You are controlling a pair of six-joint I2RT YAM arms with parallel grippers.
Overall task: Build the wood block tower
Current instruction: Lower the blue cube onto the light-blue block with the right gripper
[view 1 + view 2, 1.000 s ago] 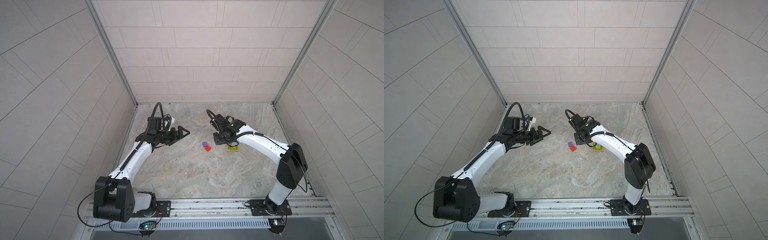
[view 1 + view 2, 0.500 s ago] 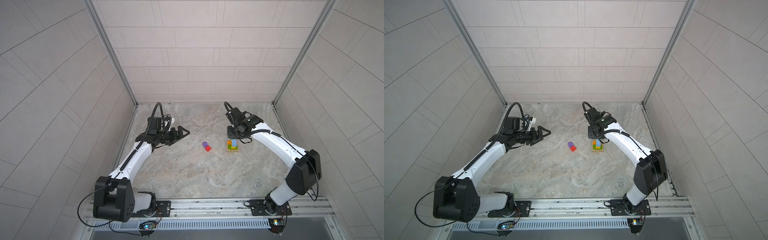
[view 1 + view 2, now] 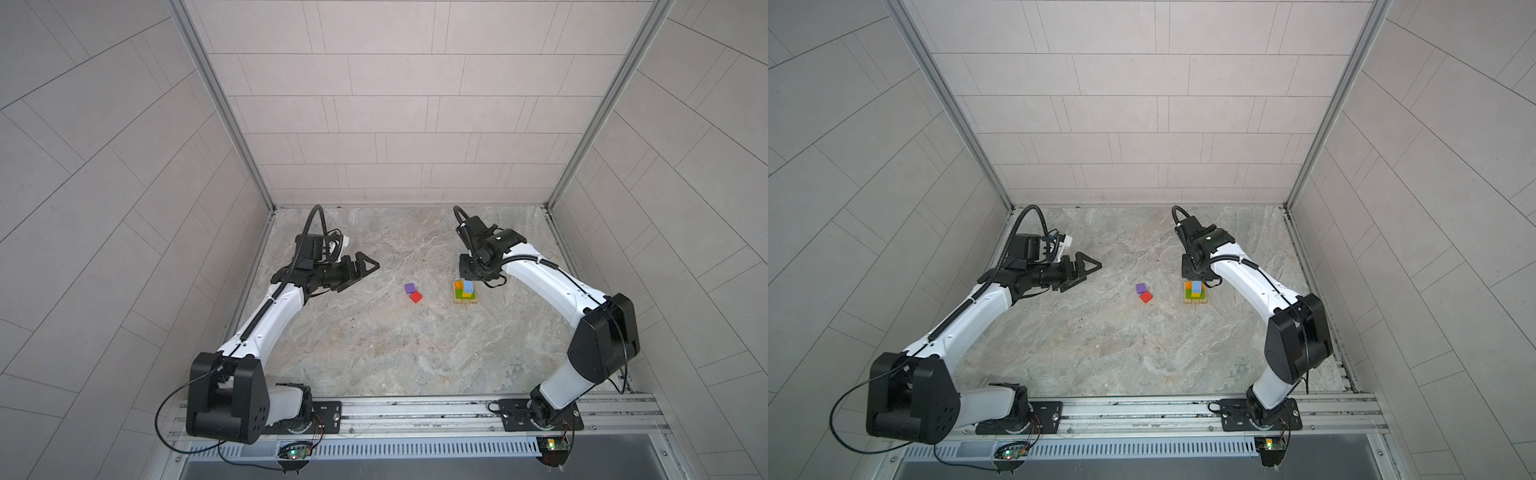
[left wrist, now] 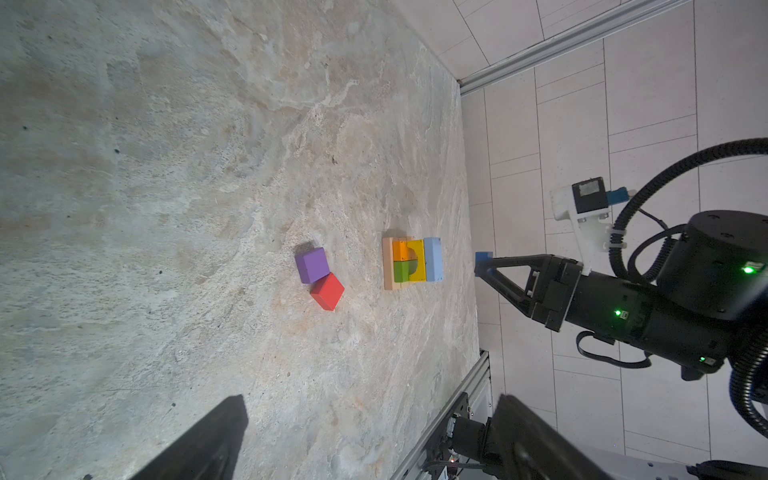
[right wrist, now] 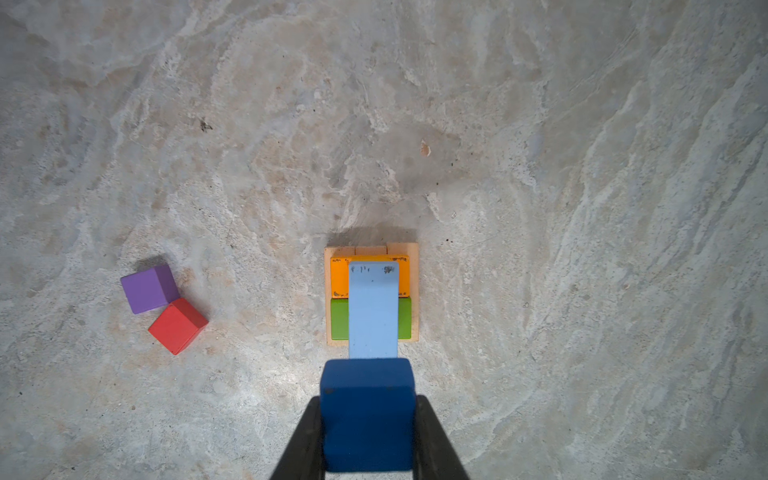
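Observation:
The tower stands right of centre: a tan base, orange and green oblongs, a yellow one, and a light-blue oblong on top. My right gripper points down straight above the tower, shut on a blue cube. A purple cube and a red cube lie touching on the floor left of the tower. My left gripper hovers open and empty at the left.
The floor is grey marbled stone, closed in by tiled walls on three sides. A metal rail with both arm bases runs along the front edge. The right arm's white link slants over the floor right of the tower.
My right gripper has carried the blue cube rightward to above the tower. The left arm has not moved.

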